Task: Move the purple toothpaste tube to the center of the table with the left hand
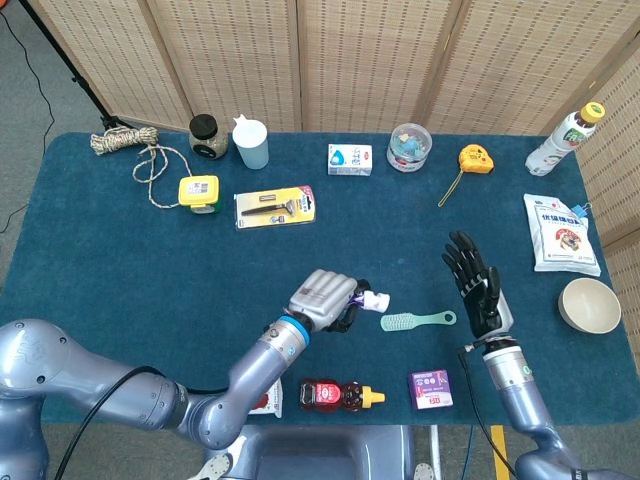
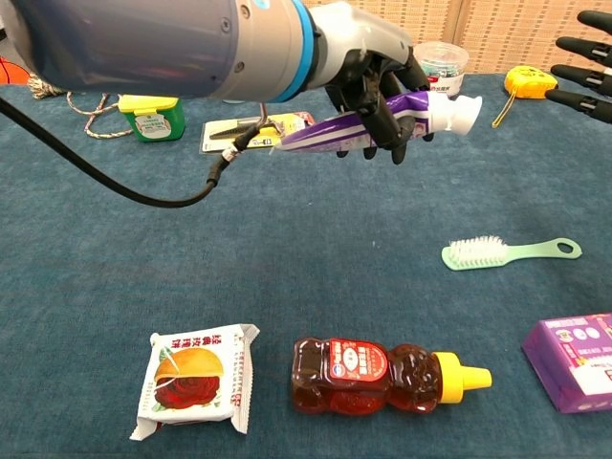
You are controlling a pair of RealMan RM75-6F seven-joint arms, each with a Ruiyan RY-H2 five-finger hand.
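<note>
My left hand grips the purple toothpaste tube around its middle and holds it above the blue table. Its white cap points right, and the flat tail sticks out to the left in the chest view. In the head view the hand covers most of the tube. The tube hangs just left of and above the green brush. My right hand is raised at the right, fingers spread, holding nothing.
A honey bear bottle, a snack packet and a purple box lie near the front edge. A razor pack, yellow tape, cup and small carton sit further back. A bowl is at right.
</note>
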